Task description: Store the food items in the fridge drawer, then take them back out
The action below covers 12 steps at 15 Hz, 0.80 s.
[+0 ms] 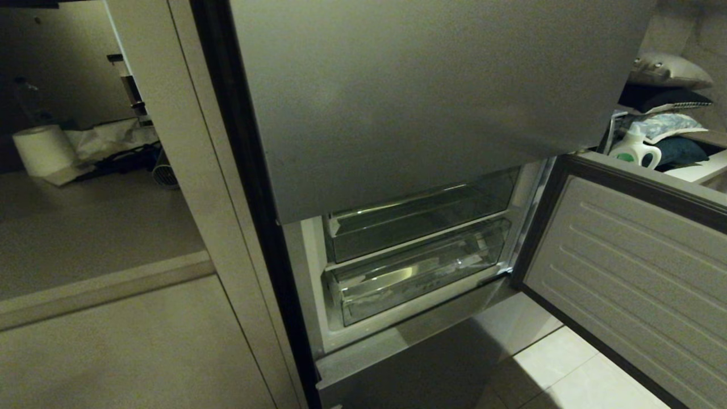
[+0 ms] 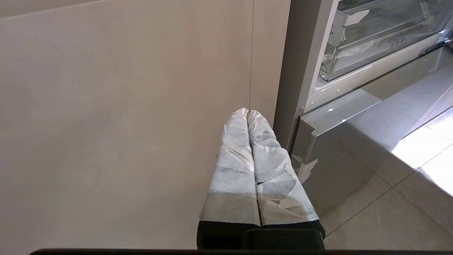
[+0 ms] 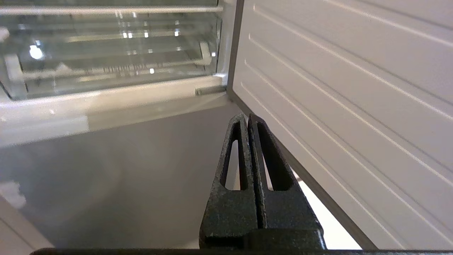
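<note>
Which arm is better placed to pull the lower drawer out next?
Probably the right. The right gripper, shut and empty, faces the open fridge with the lower drawer ahead beside the open door. The left gripper, also shut, points at a cabinet panel off to the fridge's side.

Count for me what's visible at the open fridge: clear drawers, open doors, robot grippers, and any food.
Clear drawers: 2, upper drawer and lower drawer
Open doors: 1, the ribbed open door
Grippers: 2, left gripper and right gripper, fingers shut, empty
Food items: 0 visible
Total: 5
</note>
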{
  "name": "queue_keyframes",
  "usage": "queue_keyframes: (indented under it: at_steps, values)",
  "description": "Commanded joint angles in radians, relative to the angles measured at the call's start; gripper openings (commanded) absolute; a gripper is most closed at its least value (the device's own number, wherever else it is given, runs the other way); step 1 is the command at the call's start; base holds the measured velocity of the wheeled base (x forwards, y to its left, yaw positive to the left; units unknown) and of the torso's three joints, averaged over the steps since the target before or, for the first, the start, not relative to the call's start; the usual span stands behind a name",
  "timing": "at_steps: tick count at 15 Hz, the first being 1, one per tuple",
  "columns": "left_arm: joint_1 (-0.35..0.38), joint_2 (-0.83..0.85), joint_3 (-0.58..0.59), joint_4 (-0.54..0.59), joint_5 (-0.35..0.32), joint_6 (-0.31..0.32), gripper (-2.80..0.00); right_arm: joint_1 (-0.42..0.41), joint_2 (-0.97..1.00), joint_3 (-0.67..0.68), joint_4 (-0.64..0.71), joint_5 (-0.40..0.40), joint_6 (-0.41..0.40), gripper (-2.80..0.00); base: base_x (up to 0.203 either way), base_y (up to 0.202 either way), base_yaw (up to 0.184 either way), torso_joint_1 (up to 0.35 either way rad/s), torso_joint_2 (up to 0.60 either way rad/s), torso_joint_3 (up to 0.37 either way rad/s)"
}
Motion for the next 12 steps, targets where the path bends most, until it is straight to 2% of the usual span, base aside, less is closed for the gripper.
queue_keyframes:
  at_steps: [1,3,12]
  values:
    - [0.000,0.001,0.000,0.000,0.000,0.001,-2.80,0.000,-0.030,0.031,-0.003,0.000,0.027,-2.80,0.000,0.000,0.000,0.000,0.00,0.000]
    - [0.000,0.001,0.000,0.000,0.000,0.001,-2.80,0.000,-0.030,0.034,-0.012,-0.010,0.094,-2.80,0.000,0.000,0.000,0.000,0.00,0.000]
    - [0.000,0.001,0.000,0.000,0.000,-0.001,-2.80,0.000,-0.030,0.034,-0.013,-0.010,0.093,-2.80,0.000,0.000,0.000,0.000,0.00,0.000]
